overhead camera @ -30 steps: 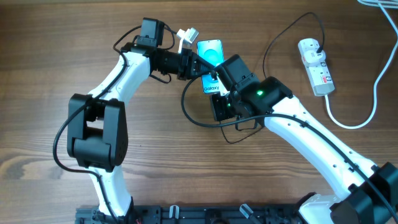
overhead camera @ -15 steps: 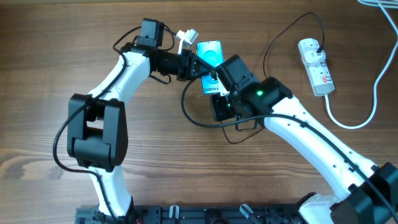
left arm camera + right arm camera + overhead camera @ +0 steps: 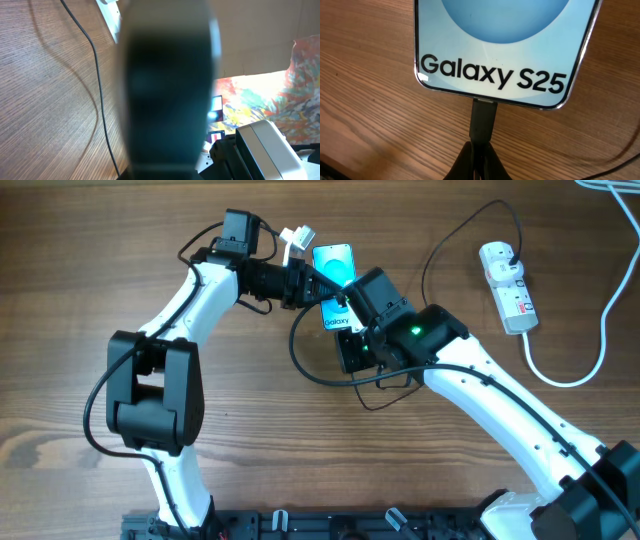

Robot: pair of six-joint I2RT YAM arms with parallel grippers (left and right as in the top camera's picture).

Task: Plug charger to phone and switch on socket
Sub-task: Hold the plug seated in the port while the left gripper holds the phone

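Observation:
The phone (image 3: 333, 262), turquoise screen up, is held up between both arms over the table's upper middle. My left gripper (image 3: 308, 280) reaches in from the left and is shut on the phone, which fills the left wrist view as a dark blur (image 3: 167, 85). My right gripper (image 3: 347, 340) is shut on the charger's dark plug (image 3: 483, 120). The plug tip meets the middle of the phone's bottom edge, under the "Galaxy S25" text (image 3: 495, 77). The black cable (image 3: 440, 250) loops right to the white socket (image 3: 510, 290), whose red switches show.
A thick white cord (image 3: 575, 375) curves off the socket toward the right edge. The left arm's white wrist camera is just left of the phone's top. In the left wrist view the cable (image 3: 97, 85) crosses bare wood below the socket's end (image 3: 111, 10).
The left gripper and the phone have shifted slightly left and up. The right gripper stays on the plug at the phone's bottom edge.

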